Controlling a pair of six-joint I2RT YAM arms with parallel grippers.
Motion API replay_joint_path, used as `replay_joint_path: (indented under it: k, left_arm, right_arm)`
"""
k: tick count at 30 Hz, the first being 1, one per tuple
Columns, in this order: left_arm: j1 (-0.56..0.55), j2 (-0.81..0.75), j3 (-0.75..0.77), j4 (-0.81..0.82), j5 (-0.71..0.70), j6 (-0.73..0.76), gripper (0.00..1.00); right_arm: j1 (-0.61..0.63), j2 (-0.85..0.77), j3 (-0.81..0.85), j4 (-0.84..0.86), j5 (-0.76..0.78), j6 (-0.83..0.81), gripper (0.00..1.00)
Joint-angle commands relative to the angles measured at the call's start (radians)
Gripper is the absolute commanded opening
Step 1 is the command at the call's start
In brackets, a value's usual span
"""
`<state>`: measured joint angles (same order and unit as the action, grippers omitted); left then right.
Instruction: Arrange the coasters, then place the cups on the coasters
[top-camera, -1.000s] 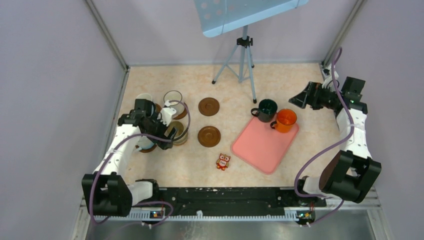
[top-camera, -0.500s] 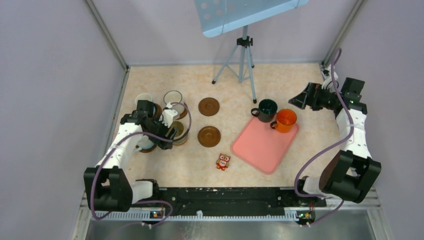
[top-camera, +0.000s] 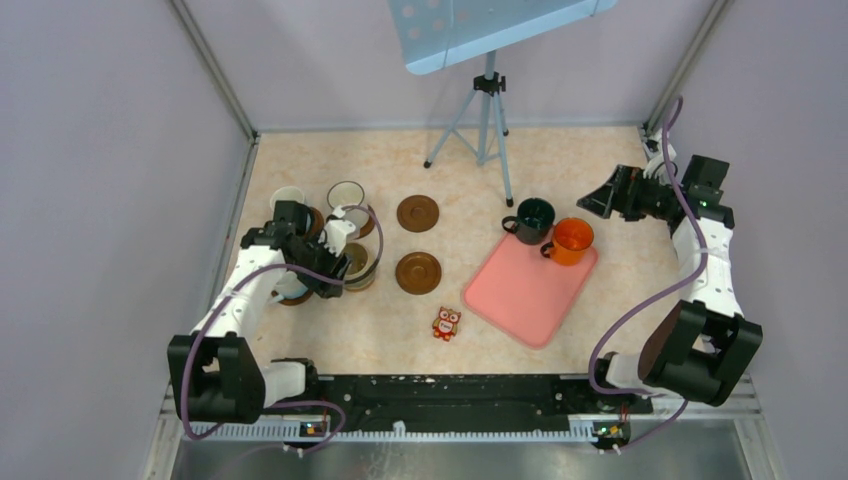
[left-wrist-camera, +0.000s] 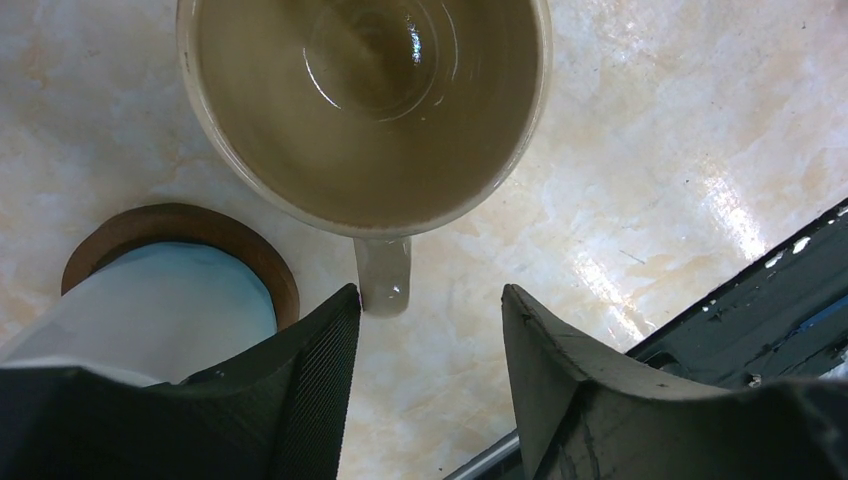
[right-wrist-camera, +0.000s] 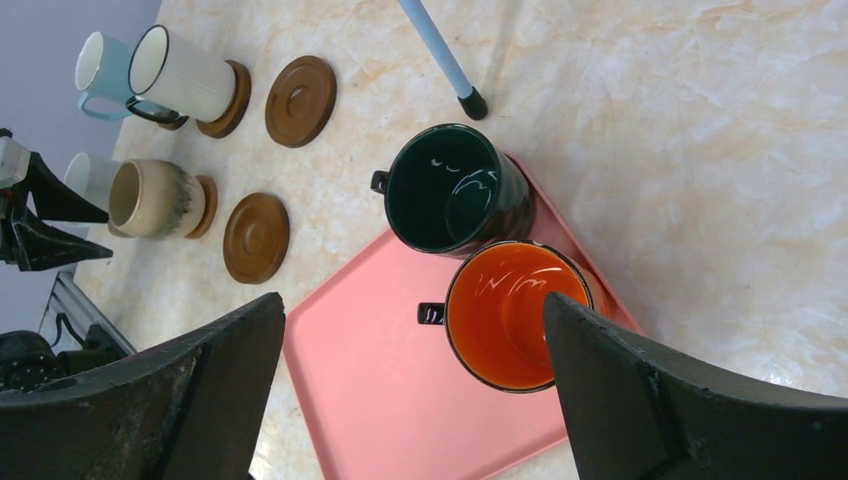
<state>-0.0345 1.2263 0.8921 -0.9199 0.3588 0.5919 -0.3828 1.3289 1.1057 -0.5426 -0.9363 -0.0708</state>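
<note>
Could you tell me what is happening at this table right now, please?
The left gripper is poised with its jaws apart on either side of the handle of the beige glazed mug, which stands on a round brown wooden coaster. The right gripper hangs wide open over the dark green mug and the orange mug at the flat pink rectangular tray. Two more wooden coasters in the middle are bare.

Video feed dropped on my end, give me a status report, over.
Left gripper open at handle of beige mug; right gripper open, empty. Dark green mug, orange mug unplaced; two coasters bare. Owl figure sits apart.
</note>
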Motion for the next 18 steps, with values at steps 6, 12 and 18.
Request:
replay_joint_path:
  k: [6,12,18]
  left_arm:
    - [0.001,-0.021,0.118,-0.055,0.061,0.028,0.83]
    - [-0.073,-0.008,0.307,-0.037,0.094,0.023,0.95]
    - [-0.328,0.097,0.473,0.039,0.011,-0.027,0.99]
  right_arm:
    - [-0.009,-0.010,0.003,0.015,-0.016,-0.017,0.98]
    - [-0.010,-0.007,0.007,0.017,-0.018,-0.015,0.98]
    - [-0.010,-0.007,0.016,0.016,-0.014,-0.014,0.98]
